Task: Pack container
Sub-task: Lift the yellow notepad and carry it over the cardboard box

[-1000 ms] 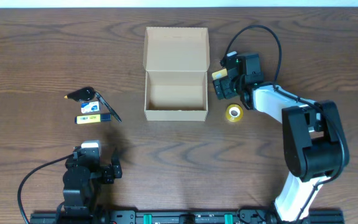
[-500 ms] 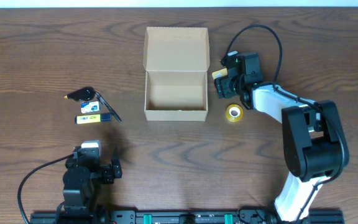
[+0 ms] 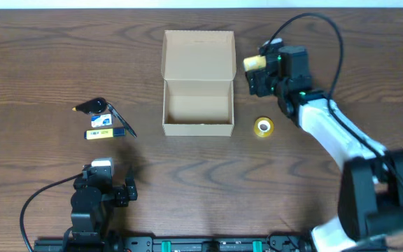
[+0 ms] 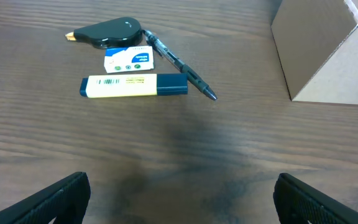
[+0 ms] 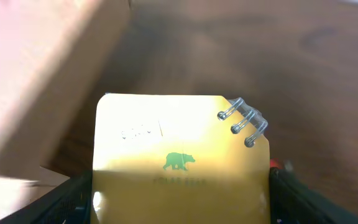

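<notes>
The brown cardboard container (image 3: pixel 197 105) stands open at the table's middle, its flap lid (image 3: pixel 198 54) laid back; its corner shows in the left wrist view (image 4: pixel 328 59) and, blurred, in the right wrist view (image 5: pixel 36 81). My right gripper (image 3: pixel 256 73) is shut on a yellow spiral notepad with a green bear logo (image 5: pixel 182 162), held above the table just right of the container's lid (image 3: pixel 252 63). My left gripper (image 4: pixel 179 199) is open and empty near the front left edge (image 3: pixel 107 183).
A black correction tape, a small blue-white card (image 3: pixel 101 121), a dark pen (image 3: pixel 122 120) and a yellow highlighter (image 3: pixel 103 133) lie left of the container. A yellow tape roll (image 3: pixel 262 127) lies to its right.
My right gripper has lifted the yellow notepad and moved it up and away from the table, toward the back, beside the container's lid. The left arm has not moved.
</notes>
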